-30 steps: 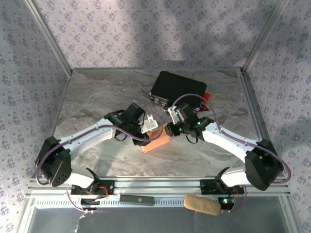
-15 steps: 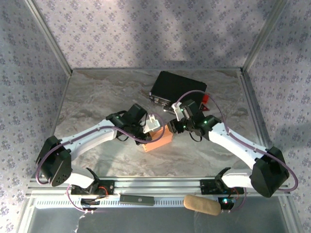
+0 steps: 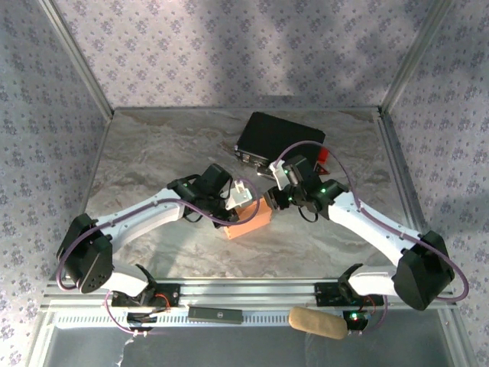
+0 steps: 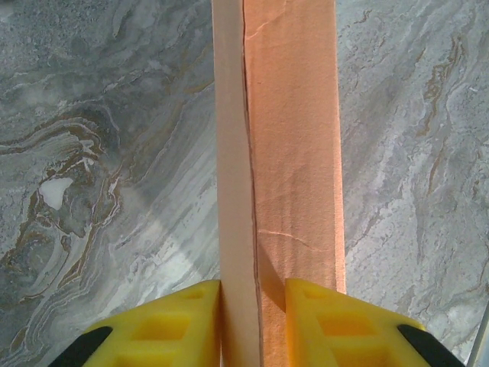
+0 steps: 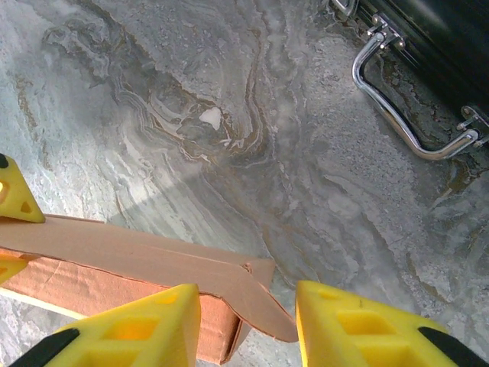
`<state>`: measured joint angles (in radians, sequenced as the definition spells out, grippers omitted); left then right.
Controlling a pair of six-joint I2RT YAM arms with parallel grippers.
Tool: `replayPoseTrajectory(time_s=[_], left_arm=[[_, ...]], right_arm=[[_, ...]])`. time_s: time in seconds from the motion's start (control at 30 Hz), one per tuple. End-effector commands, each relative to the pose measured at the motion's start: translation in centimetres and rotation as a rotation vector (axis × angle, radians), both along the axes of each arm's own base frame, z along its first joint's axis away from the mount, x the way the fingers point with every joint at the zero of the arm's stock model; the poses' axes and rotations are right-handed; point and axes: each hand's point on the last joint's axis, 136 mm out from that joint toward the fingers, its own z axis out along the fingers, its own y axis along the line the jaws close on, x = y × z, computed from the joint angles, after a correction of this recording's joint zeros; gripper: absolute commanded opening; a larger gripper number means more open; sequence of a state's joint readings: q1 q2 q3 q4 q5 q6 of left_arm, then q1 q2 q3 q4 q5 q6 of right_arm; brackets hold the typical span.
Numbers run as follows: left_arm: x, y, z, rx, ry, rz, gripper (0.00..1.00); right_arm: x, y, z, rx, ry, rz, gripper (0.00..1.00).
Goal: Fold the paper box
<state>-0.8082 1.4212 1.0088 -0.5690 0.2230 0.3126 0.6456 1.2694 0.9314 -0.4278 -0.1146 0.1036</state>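
Left gripper (image 4: 254, 289) is seen clamped on an upright wall of the thin salmon-orange cardboard paper box (image 3: 246, 221), one yellow finger pressed against each face of the panel. The box is set near the middle of the grey marbled table (image 3: 153, 153), in front of the larger black hard case (image 3: 279, 138) and apart from it. The right gripper (image 5: 248, 297) is held with its jaws apart at the box's end, and the rounded tip of a loose cardboard flap (image 5: 263, 310) lies in the gap without being pinched. The step in hand is judged to be the taking of this flap so that it can be folded over. For this to be done well, the flap should be seated deeper between the fingers before they are closed, and only light pressure should be used, since thin card is easily creased. The fold should be led along the existing score line, not forced across the panel. The left hold should be kept firm, because the box is likely to slide on the smooth stone.
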Motion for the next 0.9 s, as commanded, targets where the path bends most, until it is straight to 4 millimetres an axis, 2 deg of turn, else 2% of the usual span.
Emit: replayPoseTrajectory(time_s=[0.0, 0.2, 0.37, 0.73, 0.87], left_arm=[[-0.5, 0.6, -1.4, 0.055, 0.025, -0.002, 0.26], [-0.5, 0.7, -1.6, 0.066, 0.027, -0.007, 0.26], [-0.4, 0.6, -1.6, 0.07, 0.025, -0.011, 0.26], [-0.4, 0.5, -1.7, 0.071, 0.029, -0.017, 0.26], [-0.4, 0.4, -1.8, 0.072, 0.032, -0.018, 0.26]], right_arm=[[-0.3, -1.1, -0.4, -0.044, 0.002, 0.0, 0.4], [-0.9, -1.0, 1.3, 0.029, -0.047, 0.015, 0.45], [-1.2, -0.8, 1.0, 0.044, -0.034, 0.038, 0.45], [-0.7, -0.8, -0.9, -0.031, -0.004, 0.056, 0.44], [-0.7, -0.7, -1.0, -0.023, 0.0, 0.056, 0.41]])
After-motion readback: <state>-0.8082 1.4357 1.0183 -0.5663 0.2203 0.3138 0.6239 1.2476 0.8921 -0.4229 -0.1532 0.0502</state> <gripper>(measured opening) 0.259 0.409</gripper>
